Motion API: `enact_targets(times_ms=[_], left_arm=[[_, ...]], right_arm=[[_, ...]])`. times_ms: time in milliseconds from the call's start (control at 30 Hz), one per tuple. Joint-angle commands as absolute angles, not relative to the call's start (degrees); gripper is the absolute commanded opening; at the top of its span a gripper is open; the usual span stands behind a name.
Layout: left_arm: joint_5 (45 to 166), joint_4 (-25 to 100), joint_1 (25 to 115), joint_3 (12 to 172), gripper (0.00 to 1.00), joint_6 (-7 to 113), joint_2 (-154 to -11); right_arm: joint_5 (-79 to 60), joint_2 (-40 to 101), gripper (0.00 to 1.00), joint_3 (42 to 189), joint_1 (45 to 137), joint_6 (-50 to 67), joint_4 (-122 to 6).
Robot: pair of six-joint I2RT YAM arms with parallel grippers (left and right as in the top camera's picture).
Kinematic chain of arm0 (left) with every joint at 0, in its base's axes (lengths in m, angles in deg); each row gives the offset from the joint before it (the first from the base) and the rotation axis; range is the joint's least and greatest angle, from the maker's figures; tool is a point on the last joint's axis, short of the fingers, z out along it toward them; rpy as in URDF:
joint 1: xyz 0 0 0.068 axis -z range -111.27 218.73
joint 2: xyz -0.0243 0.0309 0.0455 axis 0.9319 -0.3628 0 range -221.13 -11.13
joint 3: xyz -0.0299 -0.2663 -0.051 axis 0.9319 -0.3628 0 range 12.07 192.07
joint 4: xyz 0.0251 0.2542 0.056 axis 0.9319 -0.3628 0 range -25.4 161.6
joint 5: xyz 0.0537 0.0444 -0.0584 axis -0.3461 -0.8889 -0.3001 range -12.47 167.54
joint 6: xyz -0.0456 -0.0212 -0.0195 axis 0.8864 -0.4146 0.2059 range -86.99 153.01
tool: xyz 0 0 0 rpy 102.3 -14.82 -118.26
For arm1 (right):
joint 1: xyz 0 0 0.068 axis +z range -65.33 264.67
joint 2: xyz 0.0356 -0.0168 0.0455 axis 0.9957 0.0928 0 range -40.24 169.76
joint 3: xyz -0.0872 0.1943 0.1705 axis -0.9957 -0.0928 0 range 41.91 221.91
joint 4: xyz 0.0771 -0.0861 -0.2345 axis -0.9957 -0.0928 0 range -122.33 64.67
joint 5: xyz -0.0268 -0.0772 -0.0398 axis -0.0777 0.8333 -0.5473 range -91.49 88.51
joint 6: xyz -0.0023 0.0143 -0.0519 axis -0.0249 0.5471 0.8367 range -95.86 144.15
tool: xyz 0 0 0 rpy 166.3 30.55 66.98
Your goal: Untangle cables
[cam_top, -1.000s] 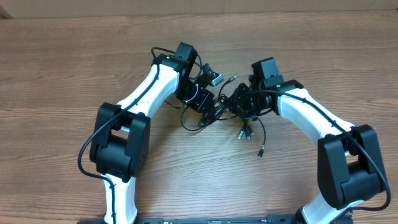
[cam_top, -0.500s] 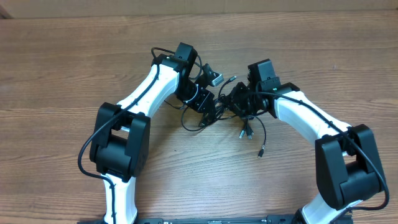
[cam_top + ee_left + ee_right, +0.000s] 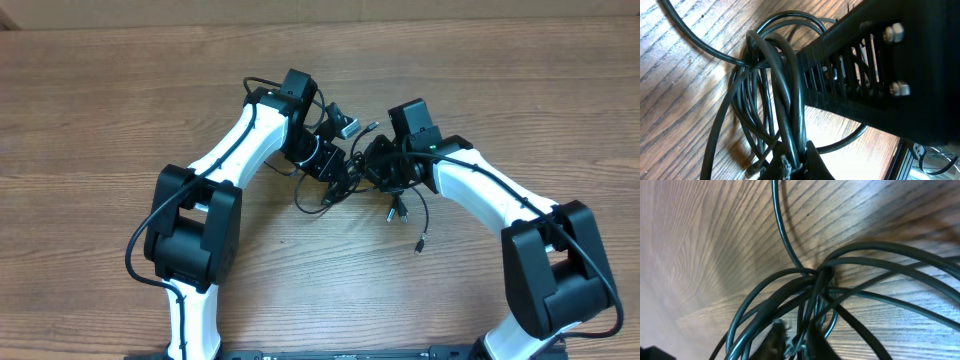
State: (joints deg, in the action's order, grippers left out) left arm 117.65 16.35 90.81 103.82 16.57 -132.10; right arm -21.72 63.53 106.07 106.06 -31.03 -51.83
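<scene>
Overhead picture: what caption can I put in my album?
Robot's left hand and right hand grip tangled black cables on a wooden table.

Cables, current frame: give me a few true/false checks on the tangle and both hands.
1. The left hand and right hand are both at the cables mid-table. True.
2. The cables lie straight and apart. False: they loop and cross in one bunch.
3. One plug end lies outside the bunch, on the robot's right side. True.
4. The left hand is wide open. False: it is shut on the cables.
5. The table is white plastic. False: it is wood-grained.
</scene>
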Motion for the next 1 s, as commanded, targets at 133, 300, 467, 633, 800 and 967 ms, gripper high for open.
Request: enact_targets(times_ms=[133,300,467,633,800,967], left_arm=[[117.5,15.7,90.9,103.2,0.04,17.0,-130.9],[115.0,13.9,90.9,103.2,0.04,16.7,-130.9],[115.0,13.3,90.9,103.2,0.04,16.2,-130.9],[114.4,13.1,90.9,103.2,0.04,16.3,-130.9],[114.5,13.5,90.9,103.2,0.04,16.3,-130.9],[114.6,14.3,90.9,103.2,0.04,16.8,-130.9]], right_arm=[[-20.0,63.4,0.04,105.7,105.8,-31.6,-51.7],[-29.9,63.4,0.04,105.7,102.5,-28.3,-49.9],[-37.3,63.4,0.04,105.7,98.4,-27.9,-48.3],[-42.9,63.4,0.04,105.7,95.2,-25.9,-48.7],[-43.9,63.4,0.13,105.7,94.8,-25.3,-51.2],[-37.7,63.4,0.22,105.7,97.7,-25.4,-53.3]])
